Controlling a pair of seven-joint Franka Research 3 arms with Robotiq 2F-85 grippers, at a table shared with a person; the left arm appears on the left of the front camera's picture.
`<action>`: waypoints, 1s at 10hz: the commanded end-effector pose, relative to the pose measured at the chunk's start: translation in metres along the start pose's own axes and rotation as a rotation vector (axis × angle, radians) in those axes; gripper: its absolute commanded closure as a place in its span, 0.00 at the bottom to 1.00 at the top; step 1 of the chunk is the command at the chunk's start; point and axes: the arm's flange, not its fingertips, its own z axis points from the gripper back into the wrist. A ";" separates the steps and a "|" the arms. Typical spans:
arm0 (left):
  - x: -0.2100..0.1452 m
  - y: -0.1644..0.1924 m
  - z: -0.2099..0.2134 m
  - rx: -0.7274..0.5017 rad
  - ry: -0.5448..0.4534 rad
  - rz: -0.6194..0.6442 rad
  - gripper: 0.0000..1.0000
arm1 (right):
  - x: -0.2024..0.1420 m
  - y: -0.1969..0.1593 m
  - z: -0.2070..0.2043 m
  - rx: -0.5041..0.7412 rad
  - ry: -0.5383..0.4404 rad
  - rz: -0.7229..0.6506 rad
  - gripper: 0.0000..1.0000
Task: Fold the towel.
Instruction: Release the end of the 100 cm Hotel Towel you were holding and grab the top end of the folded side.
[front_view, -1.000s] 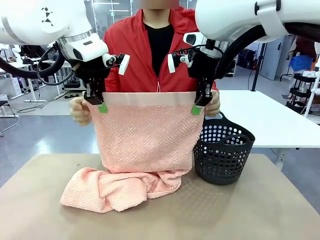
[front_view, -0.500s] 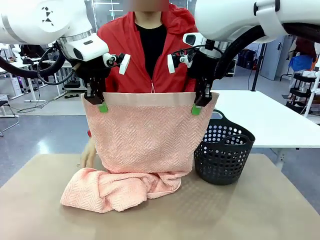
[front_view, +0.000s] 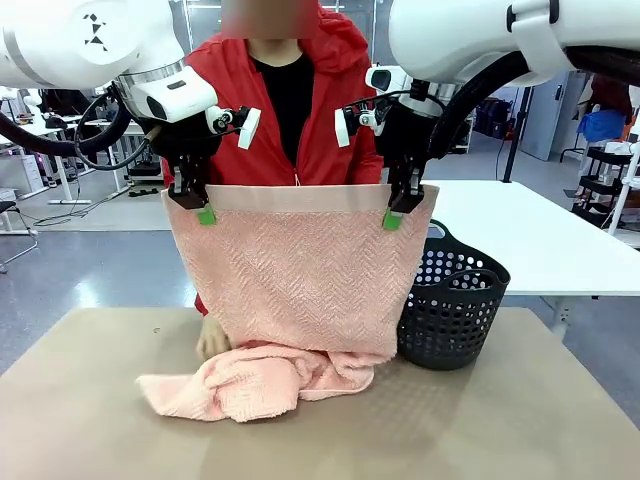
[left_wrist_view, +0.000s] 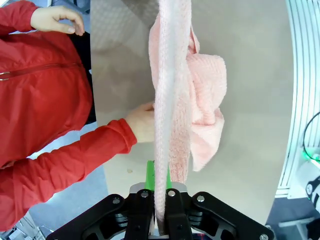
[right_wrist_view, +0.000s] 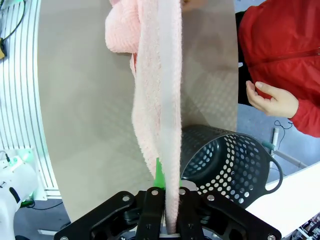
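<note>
So, at about ten o'clock in the front view the left claw (front_view: 197, 205) is pinching shut on the left top corner of the towel (front_view: 300, 270), on its smooth plain band. The left wrist view is showing the same, both fingers pressing the cloth's edge between them. From there the towel is hanging as a flat sheet toward six o'clock, and its lower part is lying bunched on the bench (front_view: 520, 420) in a loose heap. At the heap's ten o'clock a person's hand (front_view: 212, 340) is sitting low, close against the cloth. At about two o'clock the right claw (front_view: 400, 207) is likewise clamping the right top corner of the band, jaws tight on it. At four o'clock of the hanging sheet a black basket (front_view: 455, 310) is standing on the bench, just beside the cloth.

As I am judging it, the task is sitting at an early stage. The top edge is being held level and spread, but no fold is showing yet. The crumpled lower end is waiting to be straightened and then brought up or laid down.

The sheet is hiding the towel's bottom corners, part of the person's hand and the basket's left side. Whether that hand is gripping the towel or only touching it, I cannot tell. The arms' upper parts are running out of the picture.
</note>
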 end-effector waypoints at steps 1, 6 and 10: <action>0.000 0.002 0.002 0.002 -0.001 -0.001 1.00 | 0.000 -0.001 0.001 -0.003 0.009 0.003 1.00; 0.000 0.002 0.002 0.002 -0.001 -0.001 1.00 | 0.000 -0.001 0.001 -0.003 0.009 0.003 1.00; 0.000 0.002 0.002 0.002 -0.001 -0.001 1.00 | 0.000 -0.001 0.001 -0.003 0.009 0.003 1.00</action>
